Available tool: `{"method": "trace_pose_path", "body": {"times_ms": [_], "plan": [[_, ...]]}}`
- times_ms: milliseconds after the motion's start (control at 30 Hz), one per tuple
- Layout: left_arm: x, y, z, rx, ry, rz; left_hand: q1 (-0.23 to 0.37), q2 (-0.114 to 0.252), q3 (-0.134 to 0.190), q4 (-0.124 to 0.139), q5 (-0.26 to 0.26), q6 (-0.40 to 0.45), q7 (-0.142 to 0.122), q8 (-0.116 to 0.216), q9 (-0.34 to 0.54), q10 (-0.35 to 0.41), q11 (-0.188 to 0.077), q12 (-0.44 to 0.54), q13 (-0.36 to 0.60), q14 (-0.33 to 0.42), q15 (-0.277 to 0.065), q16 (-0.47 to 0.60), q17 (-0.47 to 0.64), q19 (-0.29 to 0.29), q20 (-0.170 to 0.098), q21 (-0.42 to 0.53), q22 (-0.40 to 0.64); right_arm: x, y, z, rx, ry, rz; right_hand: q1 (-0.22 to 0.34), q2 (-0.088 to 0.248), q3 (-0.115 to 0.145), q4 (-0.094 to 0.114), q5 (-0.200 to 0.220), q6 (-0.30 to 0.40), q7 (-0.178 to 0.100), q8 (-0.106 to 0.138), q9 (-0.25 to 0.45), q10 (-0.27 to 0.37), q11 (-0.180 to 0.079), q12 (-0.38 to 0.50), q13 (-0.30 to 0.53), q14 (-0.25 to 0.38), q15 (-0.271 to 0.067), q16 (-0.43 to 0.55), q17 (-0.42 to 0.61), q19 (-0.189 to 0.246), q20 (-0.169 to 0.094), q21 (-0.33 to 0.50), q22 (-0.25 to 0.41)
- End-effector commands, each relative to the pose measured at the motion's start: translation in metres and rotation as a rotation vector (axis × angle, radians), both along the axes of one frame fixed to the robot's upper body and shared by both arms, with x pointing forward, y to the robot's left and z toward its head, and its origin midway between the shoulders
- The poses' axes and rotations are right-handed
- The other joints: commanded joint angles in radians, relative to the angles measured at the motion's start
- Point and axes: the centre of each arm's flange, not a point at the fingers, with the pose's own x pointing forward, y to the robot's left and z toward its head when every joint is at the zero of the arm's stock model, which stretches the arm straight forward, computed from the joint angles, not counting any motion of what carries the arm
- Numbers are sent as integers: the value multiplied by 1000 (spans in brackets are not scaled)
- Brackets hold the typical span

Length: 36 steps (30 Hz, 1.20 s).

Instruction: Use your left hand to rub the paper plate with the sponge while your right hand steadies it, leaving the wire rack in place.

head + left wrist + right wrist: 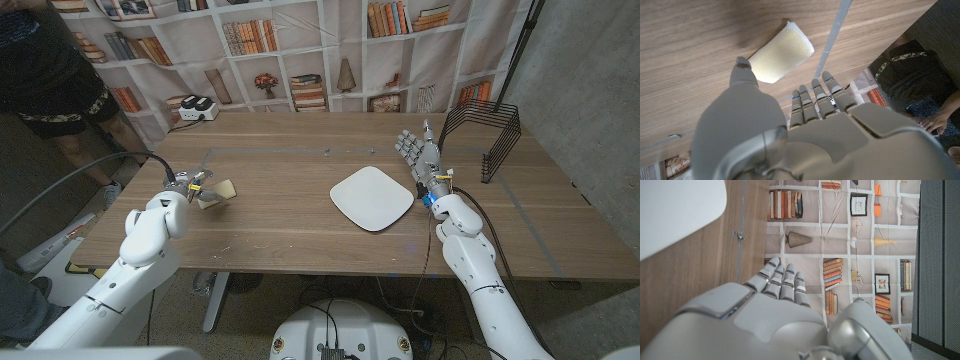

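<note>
The left arm comes in over the desk's near left corner, and the left hand (196, 184) hovers above the left part of the desk with its fingers (816, 97) stretched out and apart, holding nothing. The sponge (218, 191) lies on the wood just beyond the thumb; from the pictures I cannot tell whether the thumb tip touches it. The right arm comes in over the near edge, right of the middle. The right hand (420, 156) stands above the desk's right part, palm upright and fingers straight and spread, empty, just beside the right edge of the plate (372, 197) but not on it. The plate, white and squarish with rounded corners, lies flat a little right of the desk's middle, well apart from the sponge. Farther back, near the far right corner, stands the rack (483, 138), black wire, to the right of the right hand. A charger (194, 108) sits at the far edge, left of centre. A person (58, 90) stands past the far left corner.
</note>
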Motion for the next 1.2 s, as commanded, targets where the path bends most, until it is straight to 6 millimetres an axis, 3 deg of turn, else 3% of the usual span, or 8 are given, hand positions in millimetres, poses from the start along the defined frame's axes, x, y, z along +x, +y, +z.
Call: {"method": "trace_pose_path", "body": {"times_ms": [33, 1200], "plan": [[1, 9, -4, -15, -7, 12, 0, 7, 2, 2, 3, 6, 0, 2, 4, 4, 0, 7, 3, 5, 5, 7, 5, -2, 3, -2, 2, 2, 5, 1, -8, 10, -3, 9, 3, 2, -4, -2, 8, 0, -1, 5, 6, -5, 0, 2, 8, 1, -7, 6, 8, -4, -3, 3], [22, 15, -28, -86, 18, -27, 6, 14, -2, 8, -1, 11, 5, 3, 5, 9, 4, 8, 3, 11, 12, 8, 5, -5, 17, -9, 3, 5, 12, 1, -22, 37, -15, 13, 6, 1, -8, -6, 7, 0, -4, 5, 7, -3, -4, 3, 7, 1, -9, 6, 11, -5, -14, 4]]}}
